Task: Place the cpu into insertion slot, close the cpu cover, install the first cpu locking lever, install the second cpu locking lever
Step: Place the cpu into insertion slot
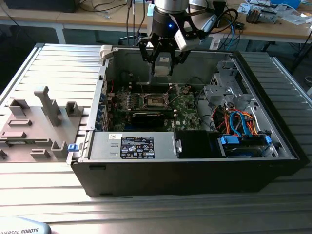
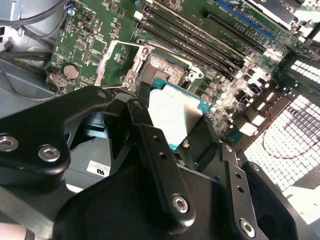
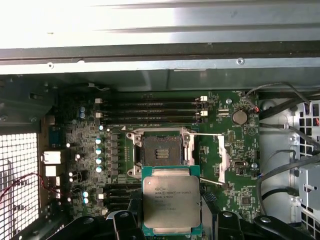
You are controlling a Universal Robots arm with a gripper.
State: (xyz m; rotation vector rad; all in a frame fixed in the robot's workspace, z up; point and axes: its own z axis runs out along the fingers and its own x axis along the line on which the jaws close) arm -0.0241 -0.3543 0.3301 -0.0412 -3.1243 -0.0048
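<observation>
1. One chip (image 3: 171, 205), square with a dull silver top and a green edge, hangs in the air above the board (it is not in its seat).
2. The gripper (image 1: 162, 67) pinches it, with a black finger (image 2: 145, 135) pressed against either side.
3. Just beside the chip in the first wrist view lies the socket (image 3: 161, 150), which is dark, square and bare, with a silver rim.
4. The cover (image 2: 117, 62), a thin silver frame with a cut-out middle, is swung open and sits off to one side of the socket.
5. Two thin wire levers (image 3: 206, 134) reach out from the socket toward the cover and stand free of it.
6. Around them spreads the green board (image 3: 247, 187), with long memory slots (image 3: 150, 111) along one side of the socket and a round coin battery (image 3: 240, 117) near the cover.
7. The board sits inside an open black computer case (image 1: 195, 175) lying on a ribbed grey table (image 1: 58, 204). Orange and blue cables (image 1: 239, 124) crowd the case's end at the exterior view's right.
8. Grey holders (image 1: 44, 117) stand on the table beside the case, at the exterior view's left.
</observation>
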